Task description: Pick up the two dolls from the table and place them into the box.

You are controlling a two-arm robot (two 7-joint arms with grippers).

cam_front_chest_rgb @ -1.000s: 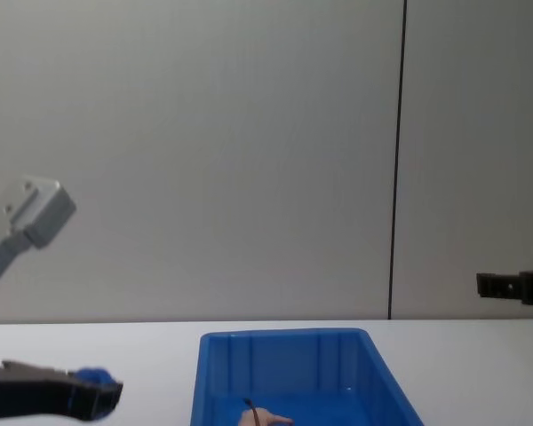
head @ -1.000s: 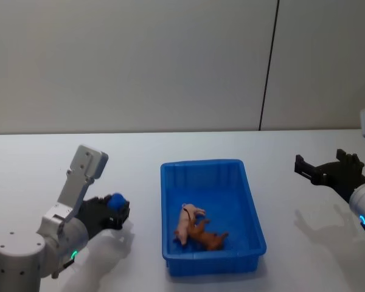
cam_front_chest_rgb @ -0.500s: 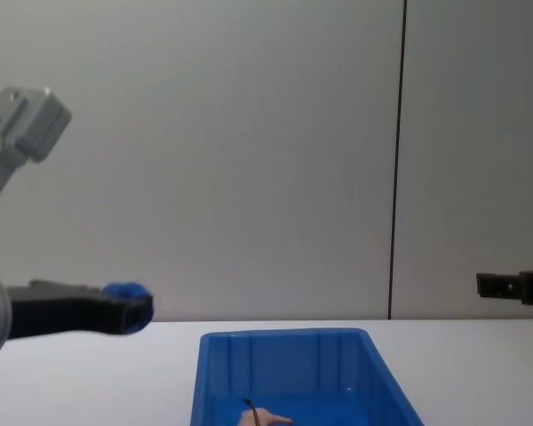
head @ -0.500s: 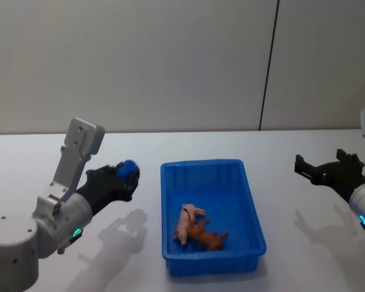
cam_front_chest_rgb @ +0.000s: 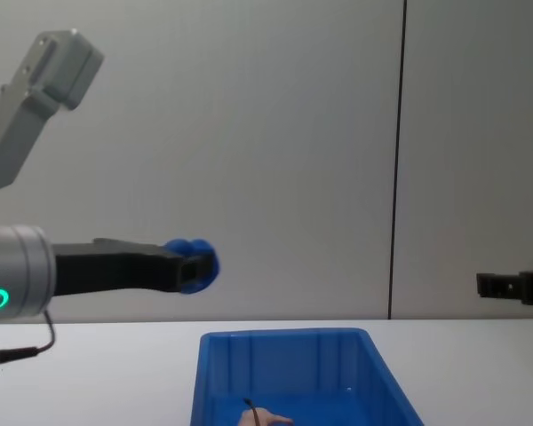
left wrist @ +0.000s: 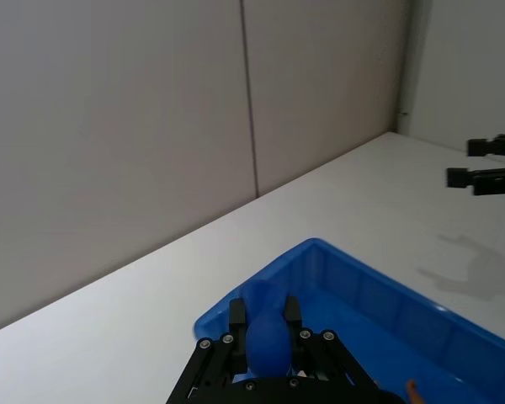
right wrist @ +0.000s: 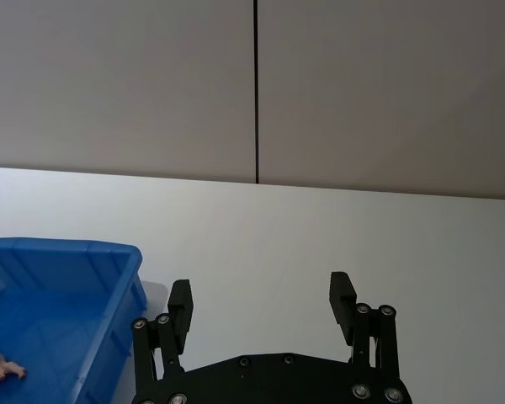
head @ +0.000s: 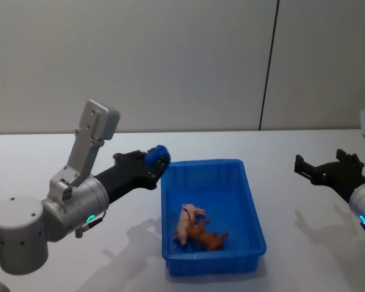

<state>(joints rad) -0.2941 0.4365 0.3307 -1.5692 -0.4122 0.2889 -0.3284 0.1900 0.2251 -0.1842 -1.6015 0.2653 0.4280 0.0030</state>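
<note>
Left gripper is gripping a blue ball at the box rim, centre frame.
Both dolls are lying inside: light, rigid; grasp the body. Right gripper fingers are spread open.

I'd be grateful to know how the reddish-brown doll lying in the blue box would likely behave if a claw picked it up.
The reddish-brown doll looks like a small, probably light figurine. Its thin legs and tail may slip or snag. It lies against the pink doll, so lifting it could nudge that one.
</note>
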